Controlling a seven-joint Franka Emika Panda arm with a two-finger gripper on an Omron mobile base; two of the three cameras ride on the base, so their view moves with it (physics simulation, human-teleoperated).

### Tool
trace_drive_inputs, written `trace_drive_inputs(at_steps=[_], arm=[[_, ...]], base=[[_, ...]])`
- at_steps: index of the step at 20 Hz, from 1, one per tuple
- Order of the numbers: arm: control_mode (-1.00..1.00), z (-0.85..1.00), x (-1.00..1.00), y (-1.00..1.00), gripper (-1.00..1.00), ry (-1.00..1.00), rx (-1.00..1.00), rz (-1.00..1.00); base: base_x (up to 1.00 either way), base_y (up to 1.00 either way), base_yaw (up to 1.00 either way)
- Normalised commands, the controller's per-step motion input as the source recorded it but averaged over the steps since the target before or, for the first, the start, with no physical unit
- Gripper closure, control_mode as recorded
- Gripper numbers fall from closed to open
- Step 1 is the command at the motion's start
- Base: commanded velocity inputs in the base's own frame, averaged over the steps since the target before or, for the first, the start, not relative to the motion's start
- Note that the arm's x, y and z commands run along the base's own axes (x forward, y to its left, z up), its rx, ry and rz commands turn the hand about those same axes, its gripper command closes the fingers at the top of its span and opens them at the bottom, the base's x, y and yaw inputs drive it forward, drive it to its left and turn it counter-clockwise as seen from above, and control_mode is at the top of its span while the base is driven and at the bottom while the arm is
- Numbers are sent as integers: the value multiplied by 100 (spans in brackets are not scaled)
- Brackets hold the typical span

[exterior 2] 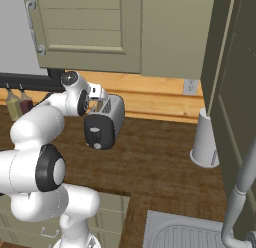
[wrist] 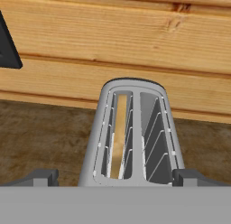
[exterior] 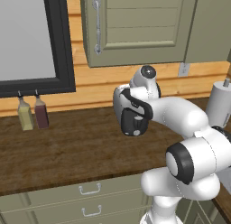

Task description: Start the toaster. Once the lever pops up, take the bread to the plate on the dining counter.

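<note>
I'm looking straight down the hand camera at the toaster, a smooth silvery metal box with rounded corners and two long slots lined with thin wire guides. The bread is a thin tan slice standing on edge in the slot on the 9 o'clock side; the other slot shows nothing but grey wire. My gripper has its two dark fingertips spread wide, one at each bottom corner, either side of the toaster's near end, and there's nothing between them, nothing held. From the right base camera the toaster sits on the dark wood-grain counter with its black end panel facing me, a pale round knob low on it; the lever is too small for me to pick out. At 3 o'clock from the toaster stands a plain white cylinder on a round base. Behind runs a wall of warm, knotty timber planks, with a pale outlet plate on it. In the left base view two bottles, one yellowish, one dark red, stand at 9 o'clock under a black-framed window. No lettering I can read anywhere.
</note>
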Motion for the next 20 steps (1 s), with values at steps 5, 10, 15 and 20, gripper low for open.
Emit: trace_drive_inputs(at_steps=[5,10,15,20], arm=[[-100,0,0,0,-100,0,0,0],[-100,-2,0,0,-100,0,0,0],[-100,-13,0,0,-100,0,0,0],[-100,-16,0,0,-100,0,0,0]], base=[[0,0,0],[0,0,0],[0,0,0],[0,0,0]])
